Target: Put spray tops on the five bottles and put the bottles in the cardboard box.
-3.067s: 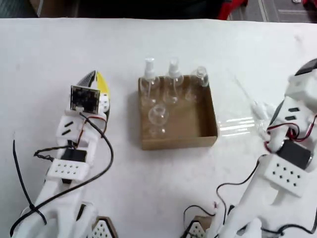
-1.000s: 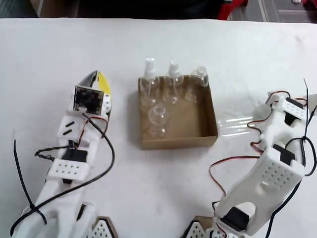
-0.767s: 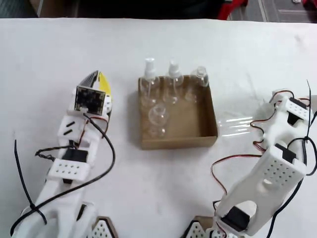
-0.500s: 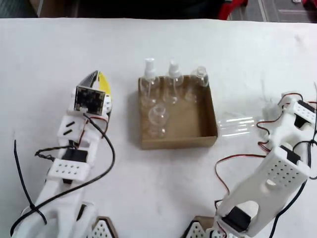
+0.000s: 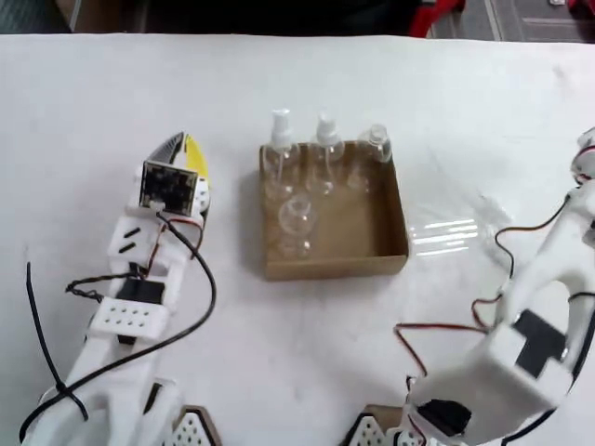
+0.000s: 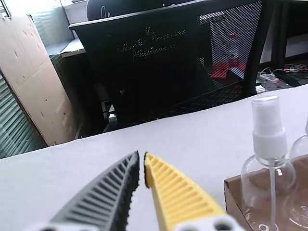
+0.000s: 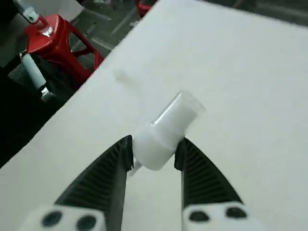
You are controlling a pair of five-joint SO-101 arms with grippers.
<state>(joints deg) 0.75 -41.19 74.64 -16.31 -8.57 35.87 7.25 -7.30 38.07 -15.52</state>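
Right of the cardboard box [image 5: 335,266], near the tabletop [image 7: 240,72] edge, the right end effector [image 7: 155,145] clamped a spray top [image 7: 166,126]; the left end effector [image 6: 142,162] sat closed.

Three cameras: one fixed overhead, one on each wrist.
High view looks down over the whole table [image 5: 372,84] from the arms' side. Left wrist view sits low behind the left gripper [image 6: 141,161], facing across the table to a black chair [image 6: 159,62], and shares the cardboard box [image 6: 236,192] corner and one bottle [image 6: 267,159] with high view. Right wrist view, close behind the right gripper [image 7: 155,144] clamping a spray top [image 7: 163,132], looks down at the table edge and floor [image 7: 96,24].
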